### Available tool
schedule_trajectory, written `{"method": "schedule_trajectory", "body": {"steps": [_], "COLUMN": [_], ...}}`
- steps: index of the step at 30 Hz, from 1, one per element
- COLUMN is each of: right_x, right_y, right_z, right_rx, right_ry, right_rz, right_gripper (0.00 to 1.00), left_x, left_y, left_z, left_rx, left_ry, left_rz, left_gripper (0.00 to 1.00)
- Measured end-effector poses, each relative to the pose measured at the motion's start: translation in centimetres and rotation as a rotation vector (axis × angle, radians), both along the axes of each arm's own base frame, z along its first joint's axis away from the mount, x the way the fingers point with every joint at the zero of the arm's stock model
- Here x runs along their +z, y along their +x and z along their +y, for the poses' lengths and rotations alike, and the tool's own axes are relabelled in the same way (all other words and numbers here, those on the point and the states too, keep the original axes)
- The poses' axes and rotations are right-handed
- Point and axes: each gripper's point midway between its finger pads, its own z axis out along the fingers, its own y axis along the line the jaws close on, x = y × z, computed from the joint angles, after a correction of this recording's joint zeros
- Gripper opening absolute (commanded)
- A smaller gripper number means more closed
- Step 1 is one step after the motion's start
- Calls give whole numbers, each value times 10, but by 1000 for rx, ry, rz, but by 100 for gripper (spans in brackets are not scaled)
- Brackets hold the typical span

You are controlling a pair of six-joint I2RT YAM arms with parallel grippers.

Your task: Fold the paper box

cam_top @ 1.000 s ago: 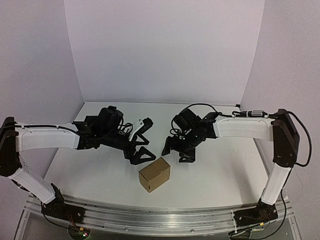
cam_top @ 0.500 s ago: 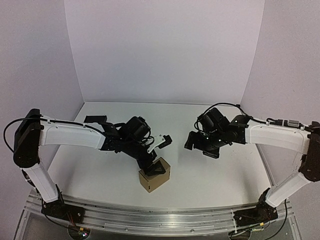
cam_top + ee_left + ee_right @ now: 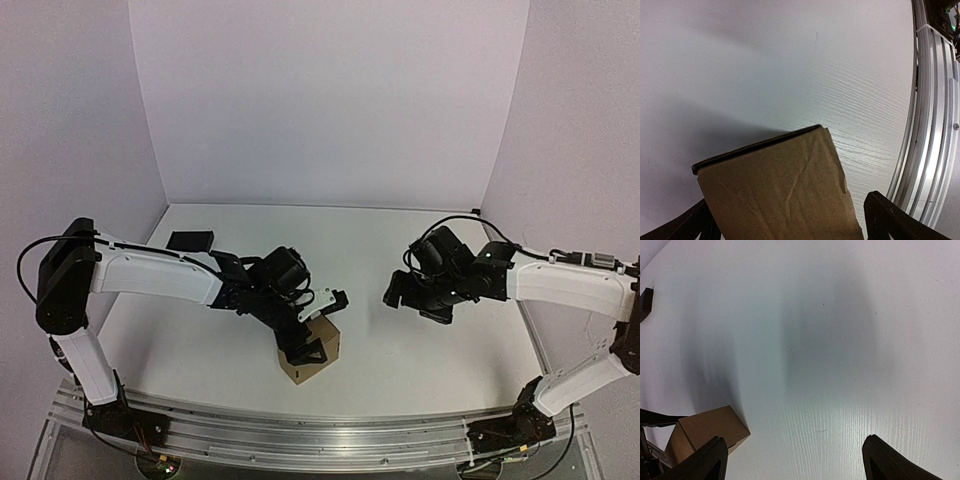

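Observation:
The paper box (image 3: 312, 362) is a small brown cardboard cuboid standing near the table's front edge. My left gripper (image 3: 318, 328) hangs over it, open, one finger on each side of its top. In the left wrist view the creased brown box (image 3: 780, 190) fills the space between my fingers (image 3: 890, 215), with a gap on the right side. My right gripper (image 3: 415, 303) hovers open over bare table, well to the right of the box. Its wrist view shows the box (image 3: 710, 427) beside its left finger, outside the open right gripper (image 3: 795, 457).
A small black block (image 3: 190, 240) lies at the back left of the white table (image 3: 400, 360); it also shows at the left edge of the right wrist view as a black block (image 3: 645, 302). A metal rail (image 3: 930, 125) runs along the table's front edge, close to the box.
My left gripper has swung right and down onto the box and now straddles it. My right arm has pulled back to the right, away from the box, its jaws slightly wider.

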Motion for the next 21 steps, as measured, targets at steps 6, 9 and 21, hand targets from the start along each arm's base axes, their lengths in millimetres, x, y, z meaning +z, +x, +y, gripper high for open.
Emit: {"method": "schedule_trajectory", "body": {"steps": [6,9,21], "right_x": [0,0,1], "right_y": [1,1,2], "right_z": [0,0,-1], "right_rx": [-2,-3,-2], "right_ry": [-1,-1,-5], "right_rz": [-5,-7,-13], "right_gripper": [96,96,97], "left_x": [3,5,3], "left_y": [4,5,10], "left_z": [0,0,4], "left_rx": [-14,-32,-46], "left_ry": [10,13,34], "left_rz": [-33,-53,-86], "left_gripper": [91,81,72]}}
